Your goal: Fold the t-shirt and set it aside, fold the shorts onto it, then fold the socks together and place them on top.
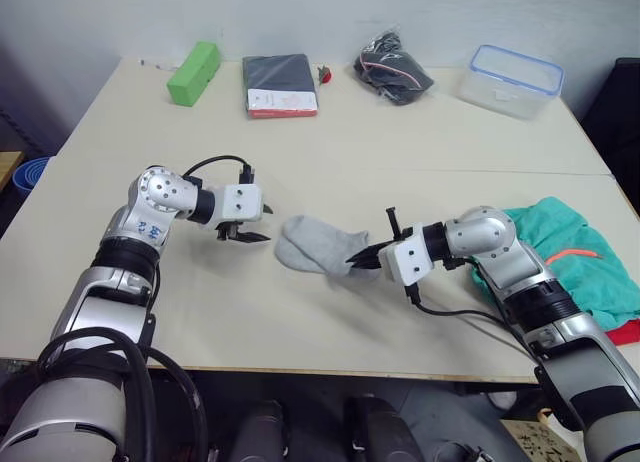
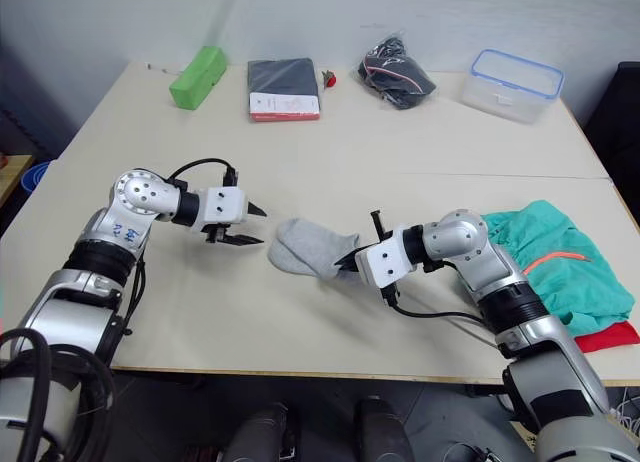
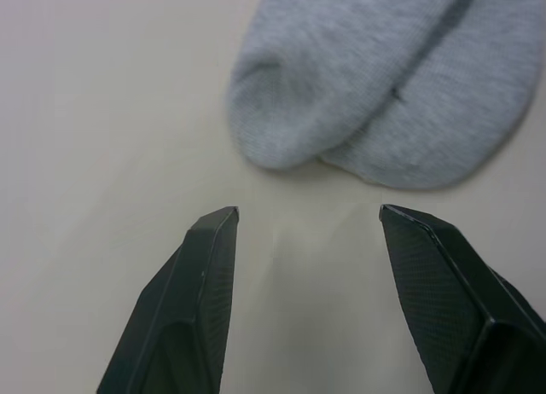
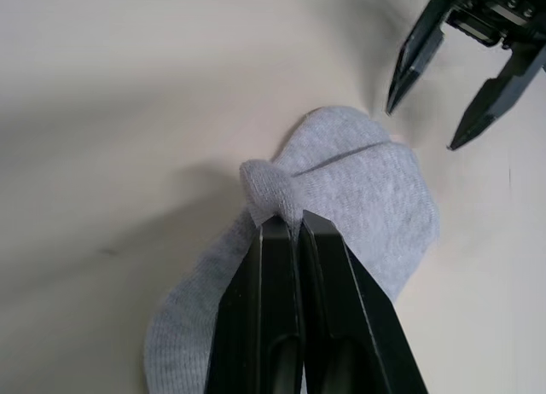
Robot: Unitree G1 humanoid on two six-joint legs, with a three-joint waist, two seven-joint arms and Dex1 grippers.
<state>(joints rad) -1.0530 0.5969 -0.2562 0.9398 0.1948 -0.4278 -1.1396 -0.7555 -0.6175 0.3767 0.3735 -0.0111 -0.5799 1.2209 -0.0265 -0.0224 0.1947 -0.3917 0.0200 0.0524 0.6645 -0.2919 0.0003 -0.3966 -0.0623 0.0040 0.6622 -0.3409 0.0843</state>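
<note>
The light grey socks [image 1: 312, 244] lie one over the other in the middle of the table. My right gripper [image 1: 352, 262] is shut on a bunched fold at their right edge, which the right wrist view shows pinched between the fingers [image 4: 286, 228]. My left gripper [image 1: 262, 225] hovers open just left of the socks' toes, a short gap away and holding nothing [image 3: 307, 215]. At the right edge of the table the teal shorts [image 1: 570, 247] with their orange drawstring lie folded on the red t-shirt [image 1: 626, 332], of which a corner shows.
Along the back of the table [image 1: 330, 152] stand a green block [image 1: 194, 72], a dark folded item with a red-and-white label [image 1: 280, 85], a black bundle with pink trim [image 1: 393, 69] and a clear blue-rimmed container [image 1: 514, 79].
</note>
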